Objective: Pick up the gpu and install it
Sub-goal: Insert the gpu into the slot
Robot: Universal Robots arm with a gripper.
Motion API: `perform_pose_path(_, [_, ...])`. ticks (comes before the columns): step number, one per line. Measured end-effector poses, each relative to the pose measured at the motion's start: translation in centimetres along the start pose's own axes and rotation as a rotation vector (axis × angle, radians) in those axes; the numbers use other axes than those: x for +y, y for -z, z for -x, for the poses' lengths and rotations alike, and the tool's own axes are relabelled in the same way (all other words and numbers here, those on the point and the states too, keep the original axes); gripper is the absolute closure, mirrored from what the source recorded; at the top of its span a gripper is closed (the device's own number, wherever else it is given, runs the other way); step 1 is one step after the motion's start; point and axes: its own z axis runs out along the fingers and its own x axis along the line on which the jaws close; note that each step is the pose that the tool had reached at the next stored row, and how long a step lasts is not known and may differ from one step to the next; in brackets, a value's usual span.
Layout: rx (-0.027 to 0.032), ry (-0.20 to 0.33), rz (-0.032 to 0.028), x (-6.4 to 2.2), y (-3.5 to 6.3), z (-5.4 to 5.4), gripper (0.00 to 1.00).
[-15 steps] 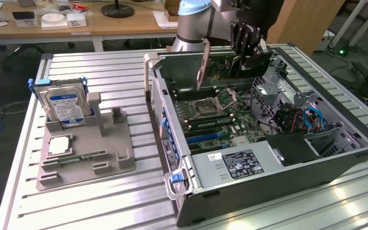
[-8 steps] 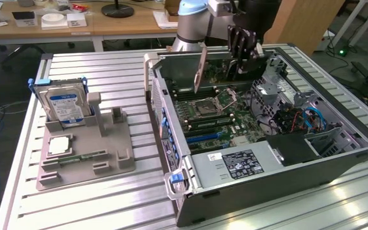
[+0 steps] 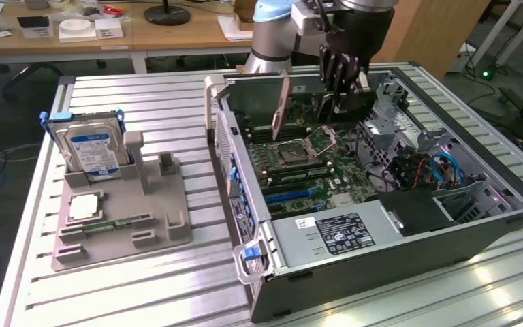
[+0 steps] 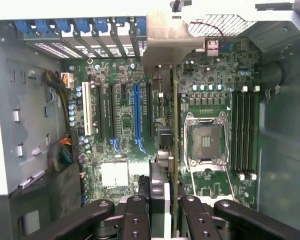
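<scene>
Wooden desk (image 3: 152, 37) with small boxes and papers at the back, at 12 o'clock in the exterior view; grey floor around. Ribbed metal surface (image 3: 152, 286) carries an open computer case (image 3: 479, 225) at 3 o'clock and a grey fixture tray (image 3: 152, 204) at 9 o'clock. A blue-labelled hard drive (image 3: 89, 146) stands upright in the tray. Arm reaches down into the case from 12 o'clock. Tool (image 3: 342, 88) (image 4: 169, 185) is narrowly closed, pinching the gpu (image 3: 351, 107) (image 4: 166, 40). Card is upright and edge-on over the motherboard (image 4: 120, 125), between the blue slot (image 4: 136, 112) and the CPU socket (image 4: 205, 140). Can't tell if it is seated.
</scene>
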Motion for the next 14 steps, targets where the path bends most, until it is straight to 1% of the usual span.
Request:
perform_pose_path(4, [0.0001, 0.0, 0.0012, 0.42, -0.67, 0.0, 0.72])
perform_pose_path(8, [-0.0002, 0.003, 0.0012, 0.44, -1.19, -0.7, 0.72])
perform_pose_path(10, [-0.0002, 0.005, 0.0013, 0.73, -1.54, -0.8, 0.72])
perform_pose_path(11, [-0.0005, 0.006, 0.0009, 0.85, -1.69, -0.8, 0.72])
perform_pose_path(14, [-0.0008, 0.009, -0.0033, 1.13, -2.12, -0.8, 0.72])
